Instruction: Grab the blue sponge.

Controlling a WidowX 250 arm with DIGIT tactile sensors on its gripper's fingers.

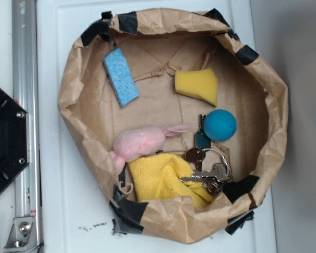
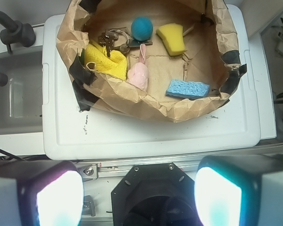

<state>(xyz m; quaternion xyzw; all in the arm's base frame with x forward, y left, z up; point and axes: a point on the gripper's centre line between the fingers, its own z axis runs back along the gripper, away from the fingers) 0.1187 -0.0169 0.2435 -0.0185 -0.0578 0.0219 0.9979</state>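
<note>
White lidded bin (image 1: 68,200) carrying a crumpled brown paper bag (image 1: 276,132), its rim rolled down and patched with black tape to form a shallow basin; both views look down into it. Contents, in descending size: a yellow cloth (image 1: 163,179) at one side of the basin, with a pink plush toy (image 1: 142,143) lying against its edge; the blue sponge (image 1: 120,77), flat on the paper floor near the bag wall, well apart from the other items and with nothing on top of it; a yellow wedge-shaped sponge (image 1: 198,84); a teal ball (image 1: 219,125); and a bunch of keys (image 1: 208,174) resting partly on the cloth. The gripper (image 2: 139,197) appears only in the wrist view, where its two fingers (image 2: 52,197) frame the bottom corners — set wide apart, with nothing between them — while the arm is outside the bag, back over the robot's base (image 2: 153,195). Progress, as judged from these views: none of the task is yet done — the sponge (image 2: 188,88) is untouched, and the approach, descent into the bag and closing on the sponge all remain.
</note>
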